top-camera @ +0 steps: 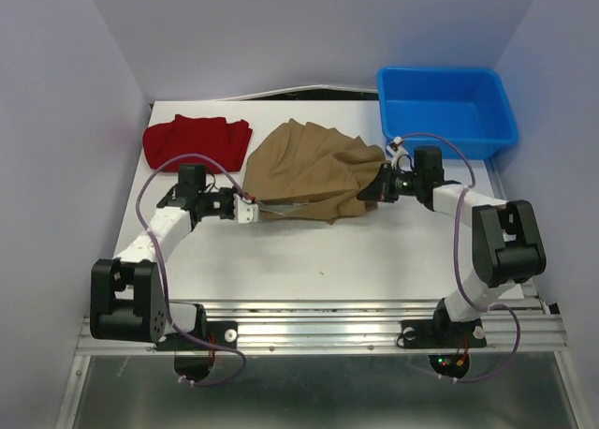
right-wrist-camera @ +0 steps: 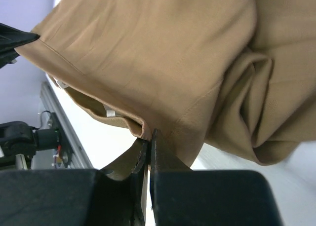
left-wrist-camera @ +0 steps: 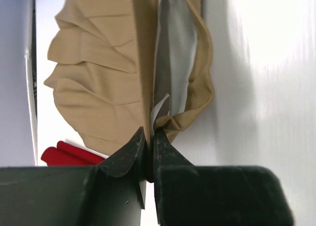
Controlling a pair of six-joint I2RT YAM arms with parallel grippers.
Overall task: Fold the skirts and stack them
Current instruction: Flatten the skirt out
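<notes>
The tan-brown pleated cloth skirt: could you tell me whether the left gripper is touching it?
Touching. The left wrist view shows the left gripper pinched shut on the tan-brown skirt.

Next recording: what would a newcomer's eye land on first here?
A crumpled tan-brown pleated cloth skirt sprawls in the middle, its near edge pinched at either end by the left fingers and right fingers. A deep red cloth skirt lies at the far left, a bright blue plastic bin at the far right corner.
</notes>
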